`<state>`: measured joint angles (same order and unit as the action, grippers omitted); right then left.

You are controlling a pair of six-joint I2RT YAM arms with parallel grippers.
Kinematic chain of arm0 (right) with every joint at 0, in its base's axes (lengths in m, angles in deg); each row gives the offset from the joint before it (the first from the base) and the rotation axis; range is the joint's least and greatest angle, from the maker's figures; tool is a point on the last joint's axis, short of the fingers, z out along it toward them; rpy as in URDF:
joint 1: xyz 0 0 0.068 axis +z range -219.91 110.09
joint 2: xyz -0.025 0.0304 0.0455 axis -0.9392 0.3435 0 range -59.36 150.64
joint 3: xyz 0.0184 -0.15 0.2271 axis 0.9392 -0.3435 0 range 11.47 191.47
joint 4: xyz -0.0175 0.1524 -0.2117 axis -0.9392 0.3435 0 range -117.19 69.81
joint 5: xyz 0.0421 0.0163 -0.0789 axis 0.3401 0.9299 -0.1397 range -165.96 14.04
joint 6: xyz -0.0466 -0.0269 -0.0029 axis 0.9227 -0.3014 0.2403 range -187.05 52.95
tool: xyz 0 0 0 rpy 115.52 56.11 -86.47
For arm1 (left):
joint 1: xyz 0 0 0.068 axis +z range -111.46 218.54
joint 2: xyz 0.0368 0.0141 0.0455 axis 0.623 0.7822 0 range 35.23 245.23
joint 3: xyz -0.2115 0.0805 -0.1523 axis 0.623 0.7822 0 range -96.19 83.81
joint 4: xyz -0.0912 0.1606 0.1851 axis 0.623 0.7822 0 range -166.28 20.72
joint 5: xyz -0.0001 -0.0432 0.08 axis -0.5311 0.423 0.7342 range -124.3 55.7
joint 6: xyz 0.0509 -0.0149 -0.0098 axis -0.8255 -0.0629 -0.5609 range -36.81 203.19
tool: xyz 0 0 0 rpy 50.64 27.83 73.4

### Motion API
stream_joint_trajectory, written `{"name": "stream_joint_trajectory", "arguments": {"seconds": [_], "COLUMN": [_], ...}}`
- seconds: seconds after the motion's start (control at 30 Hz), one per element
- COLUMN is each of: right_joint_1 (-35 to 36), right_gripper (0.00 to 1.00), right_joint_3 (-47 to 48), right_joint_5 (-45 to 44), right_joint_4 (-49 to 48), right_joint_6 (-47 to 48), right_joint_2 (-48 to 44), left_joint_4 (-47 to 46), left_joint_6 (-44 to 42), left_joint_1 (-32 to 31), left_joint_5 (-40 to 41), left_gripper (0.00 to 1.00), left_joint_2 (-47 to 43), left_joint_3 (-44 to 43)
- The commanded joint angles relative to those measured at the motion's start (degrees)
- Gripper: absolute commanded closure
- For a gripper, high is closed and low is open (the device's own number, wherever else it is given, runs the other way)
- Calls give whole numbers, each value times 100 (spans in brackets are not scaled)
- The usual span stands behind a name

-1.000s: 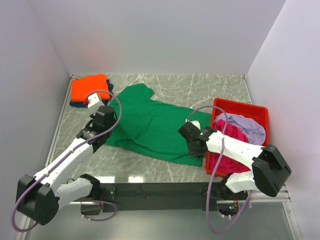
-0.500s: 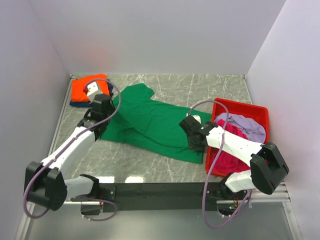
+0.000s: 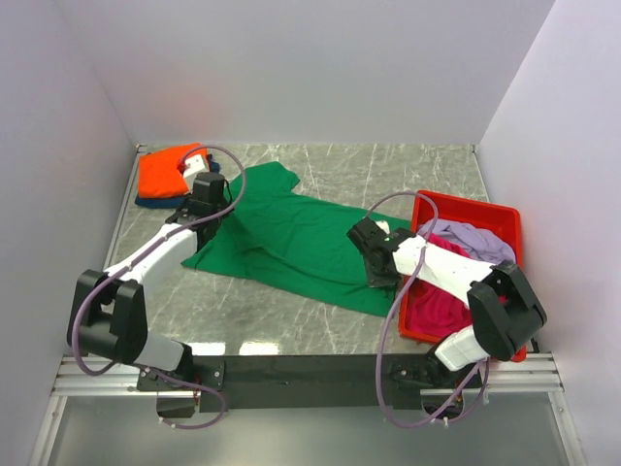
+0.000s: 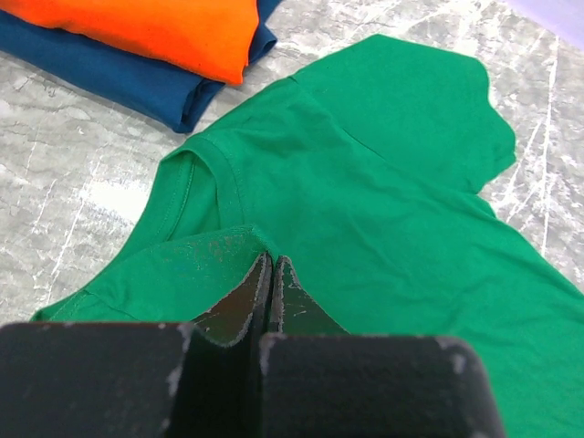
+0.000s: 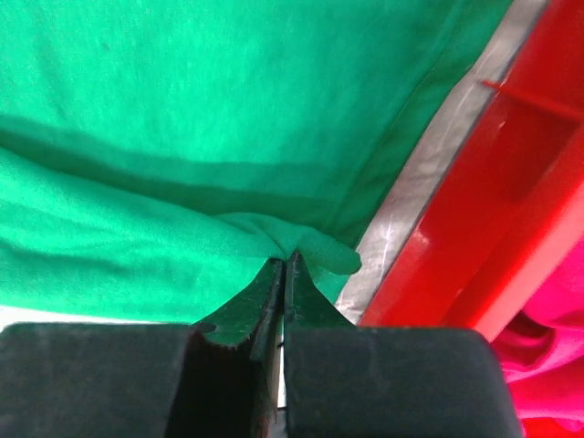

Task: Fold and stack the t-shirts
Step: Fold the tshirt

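Identify the left arm (image 3: pixel 155 254) and right arm (image 3: pixel 441 272) by their white link shells and black joint housings. You will find a mauve cable (image 3: pixel 235 184) looped along each. The left hand (image 4: pixel 271 263) and right hand (image 5: pixel 285 265) have black, scuffed, tapered fingers.

light: bright, even overhead; glare: table (image 3: pixel 254 346) near edge; shadows: soft

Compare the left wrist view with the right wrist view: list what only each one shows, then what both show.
Only the left wrist view: the folded orange shirt lying on the navy shirt, plus the collar and a sleeve of the green shirt. Only the right wrist view: the red bin wall with the magenta shirt inside. Both: the green shirt on the marble table, pinched by a shut gripper, the left gripper in one, the right gripper in the other.
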<state>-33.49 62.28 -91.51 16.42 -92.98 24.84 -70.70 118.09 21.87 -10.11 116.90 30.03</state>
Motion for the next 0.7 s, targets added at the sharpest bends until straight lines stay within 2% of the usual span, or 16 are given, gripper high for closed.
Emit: {"name": "stream_joint_trajectory", "arguments": {"seconds": [0.0,0.27,0.33,0.37,0.4,0.5,0.6,0.67], "right_joint_1": [-126,-311,-329,-338,-338,-338,-320,-198], "right_gripper": [100,100,87,77,61,48,43,43], "right_joint_3": [316,544,588,623,641,737,852,852], "right_joint_5": [-308,-528,-624,-659,-721,-914,-1029,-837], "right_joint_4": [-55,-55,-20,-2,33,129,165,77], "right_joint_6": [62,141,132,115,80,1,-35,0], "right_joint_2": [-9,298,386,404,386,177,-192,-404], "left_joint_4": [-110,-66,-14,4,-13,-49,-31,-66], "left_joint_6": [-123,-193,-194,-185,-176,-167,-158,-62], "left_joint_1": [32,76,67,76,76,76,76,76], "left_joint_5": [25,34,16,-36,-54,-46,-1,-106], "left_gripper": [99,99,82,69,44,11,1,1], "left_joint_2": [68,420,499,508,482,228,-203,-563], "left_joint_3": [-335,-598,-677,-704,-730,-739,-704,-460]}}
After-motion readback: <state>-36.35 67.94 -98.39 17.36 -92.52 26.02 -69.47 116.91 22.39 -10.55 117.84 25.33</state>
